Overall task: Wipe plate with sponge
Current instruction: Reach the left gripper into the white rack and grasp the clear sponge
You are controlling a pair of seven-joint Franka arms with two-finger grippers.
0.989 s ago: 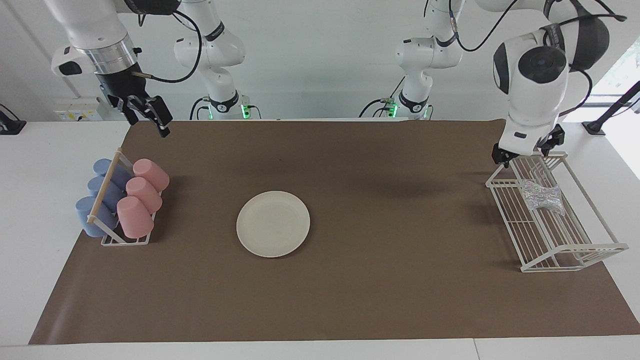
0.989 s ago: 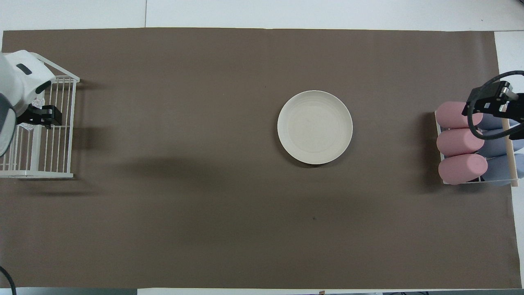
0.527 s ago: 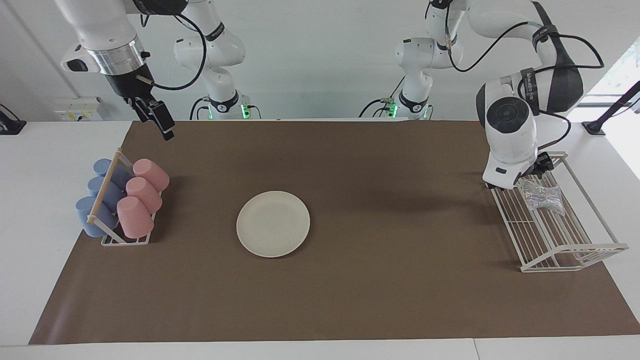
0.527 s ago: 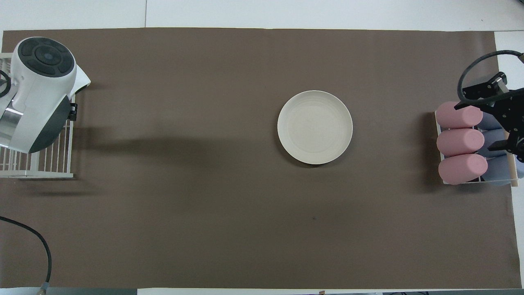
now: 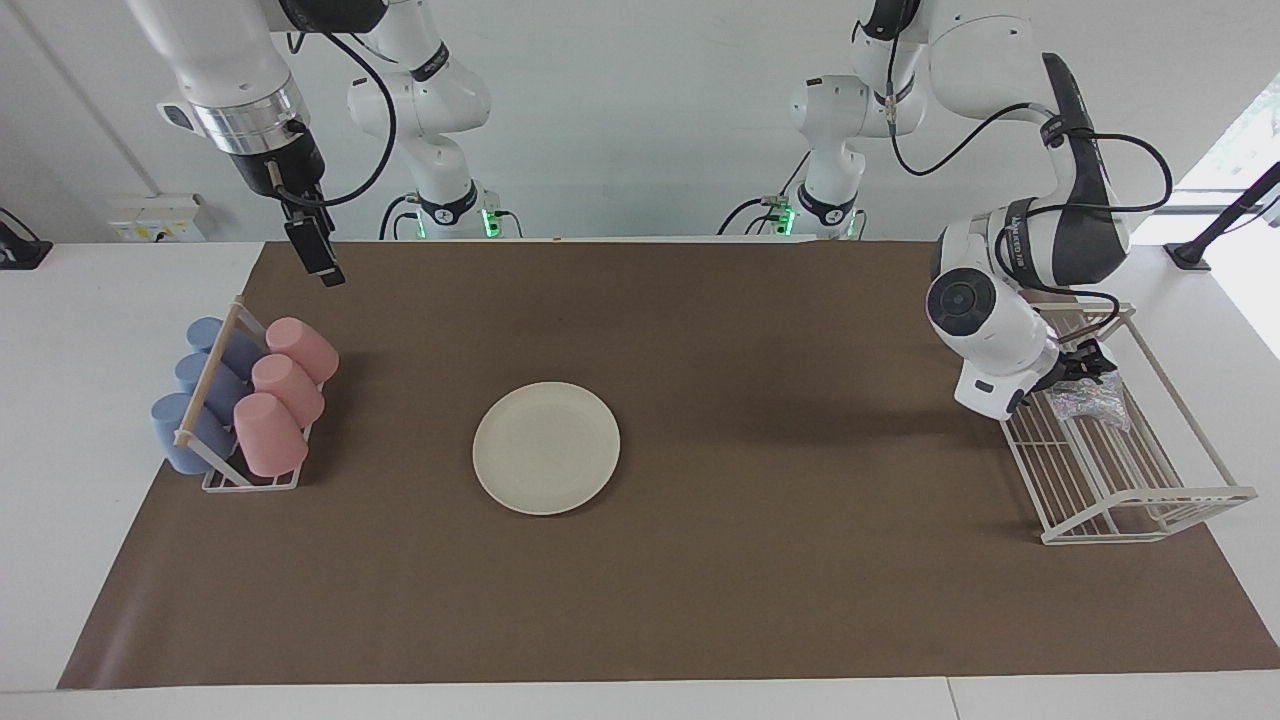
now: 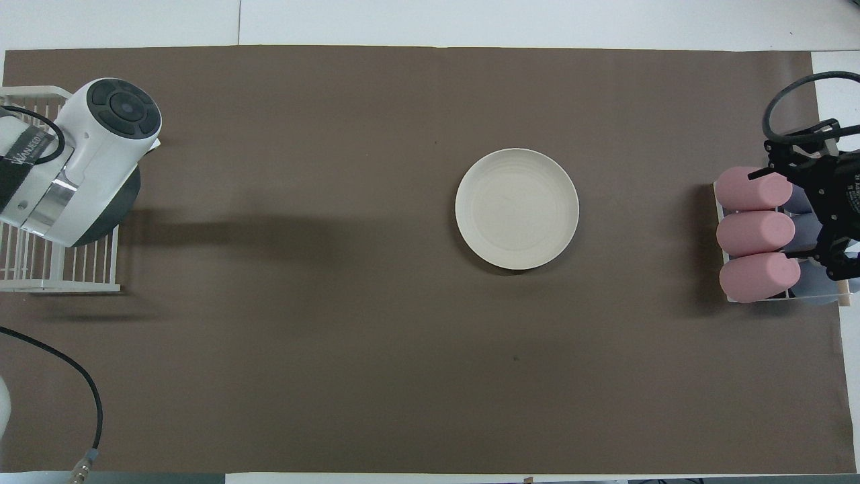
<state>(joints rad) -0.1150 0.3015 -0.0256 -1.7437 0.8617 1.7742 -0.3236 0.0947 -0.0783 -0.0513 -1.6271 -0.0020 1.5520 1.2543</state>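
The cream-white plate lies flat on the brown mat near the table's middle, and it also shows in the overhead view. The silvery glittery sponge lies on the white wire rack at the left arm's end of the table. My left gripper is down in the rack right at the sponge's end nearer to the robots. In the overhead view the left arm's wrist hides both. My right gripper is open and empty, up in the air over the cup rack.
A rack of pink and blue cups lying on their sides stands at the right arm's end of the table. The wire rack has raised wire sides. A brown mat covers the table.
The left arm has swung down and lowered its gripper into the wire rack up to the sponge. The right gripper has turned and shifted a little over the cup rack.
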